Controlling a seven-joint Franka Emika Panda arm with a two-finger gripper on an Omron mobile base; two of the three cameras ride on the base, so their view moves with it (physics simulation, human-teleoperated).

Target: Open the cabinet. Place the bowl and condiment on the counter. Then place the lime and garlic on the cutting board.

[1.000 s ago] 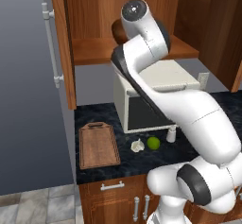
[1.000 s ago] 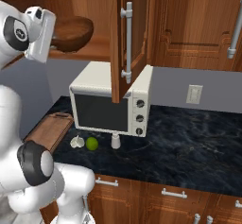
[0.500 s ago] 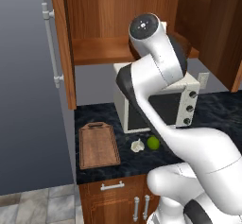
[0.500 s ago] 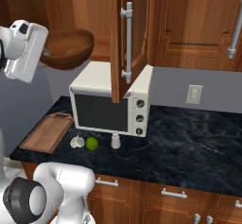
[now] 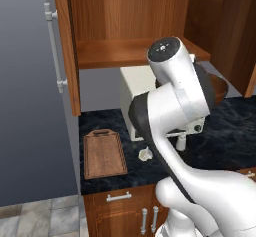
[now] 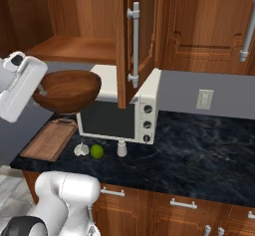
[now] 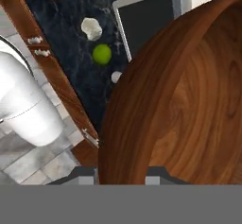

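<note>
End effector (image 6: 40,91) pinched on the rim of the bowl (image 6: 67,90), which hangs in the air, mouth up and roughly level, in front of the microwave (image 6: 122,111) and above the desk (image 6: 199,150). Garlic (image 6: 81,150), lime (image 6: 96,151) and upright condiment (image 6: 121,148) sit in a row on the desk just before the microwave. Cutting board (image 6: 51,139) lies flat left of the microwave, long axis running front to back, handle slot at the far end; cabinet (image 6: 130,36) doors open above.
</note>
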